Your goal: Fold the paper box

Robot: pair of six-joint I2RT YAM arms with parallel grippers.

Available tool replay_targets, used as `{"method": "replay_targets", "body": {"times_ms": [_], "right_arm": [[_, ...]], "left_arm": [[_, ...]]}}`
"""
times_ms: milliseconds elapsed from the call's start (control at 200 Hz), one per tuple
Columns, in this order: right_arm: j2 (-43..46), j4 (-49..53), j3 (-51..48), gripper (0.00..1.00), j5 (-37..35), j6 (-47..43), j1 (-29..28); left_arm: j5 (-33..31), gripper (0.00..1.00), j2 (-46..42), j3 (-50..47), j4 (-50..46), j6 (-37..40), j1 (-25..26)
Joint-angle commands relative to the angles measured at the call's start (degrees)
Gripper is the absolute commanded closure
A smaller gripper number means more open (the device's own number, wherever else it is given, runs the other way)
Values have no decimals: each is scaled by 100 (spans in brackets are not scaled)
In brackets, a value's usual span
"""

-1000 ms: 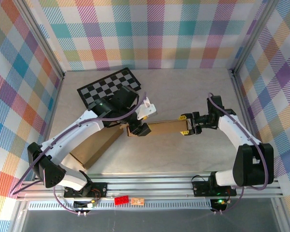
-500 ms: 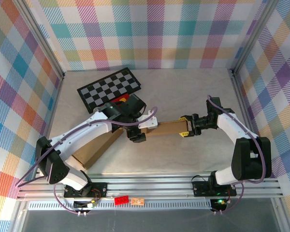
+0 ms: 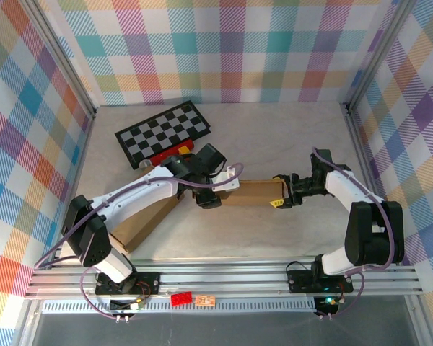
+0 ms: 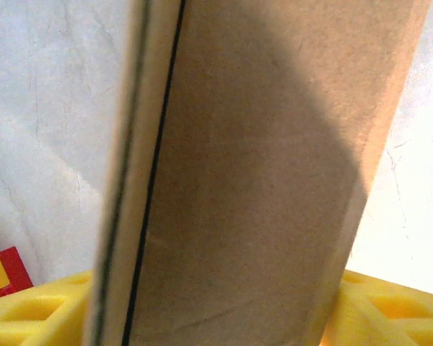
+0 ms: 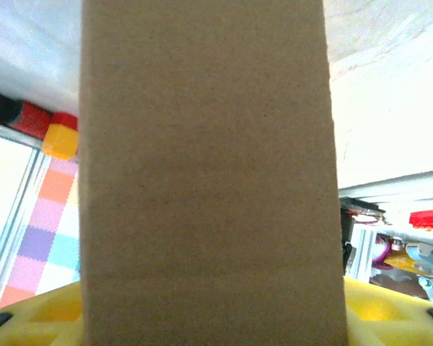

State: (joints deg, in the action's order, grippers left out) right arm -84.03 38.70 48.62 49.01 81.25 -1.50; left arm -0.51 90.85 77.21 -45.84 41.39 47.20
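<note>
The paper box (image 3: 249, 192) is brown cardboard. One long narrow box is held up between my two grippers, and a separate cardboard box lies toward the near left (image 3: 141, 223). My left gripper (image 3: 211, 196) clamps the held box's left end. In the left wrist view the cardboard (image 4: 260, 180) spans the whole gap between the yellow fingers (image 4: 393, 310). My right gripper (image 3: 280, 194) holds the held box's right end. There too the cardboard (image 5: 202, 180) reaches from one yellow finger (image 5: 390, 310) to the other.
A black-and-white checkerboard (image 3: 162, 131) lies at the back left, with a red and yellow piece (image 3: 175, 151) at its near edge. Plaid walls enclose the table on three sides. A metal rail (image 3: 224, 277) runs along the front, with a red block (image 3: 180, 298) below it.
My left arm has swung in toward the middle and its gripper has come down. The right gripper has dropped slightly, still at the held box's right end.
</note>
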Motion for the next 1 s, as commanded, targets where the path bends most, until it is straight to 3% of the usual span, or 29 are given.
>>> {"method": "replay_targets", "body": {"times_ms": [0, 185, 345, 565, 820, 995], "right_arm": [[-19, 427, -132, 39, -438, 40, 63], [50, 557, 26, 27, -640, -95, 148], [371, 1049, 475, 17, -1223, -459, 216], [1105, 1925, 1084, 15, -2518, -872, 227], [2095, 2167, 1333, 13, -3639, -841, 211], [2589, 2257, 1439, 15, -4260, -604, -177]], "left_arm": [[36, 36, 239, 157, 139, -49, 55], [201, 40, 555, 447, 106, -113, 44], [438, 40, 736, 685, -5, -198, -11], [706, 40, 865, 889, -211, -227, -128], [905, 40, 1093, 1190, -486, -347, -167], [1187, 40, 1273, 1426, -669, -576, -298]]}}
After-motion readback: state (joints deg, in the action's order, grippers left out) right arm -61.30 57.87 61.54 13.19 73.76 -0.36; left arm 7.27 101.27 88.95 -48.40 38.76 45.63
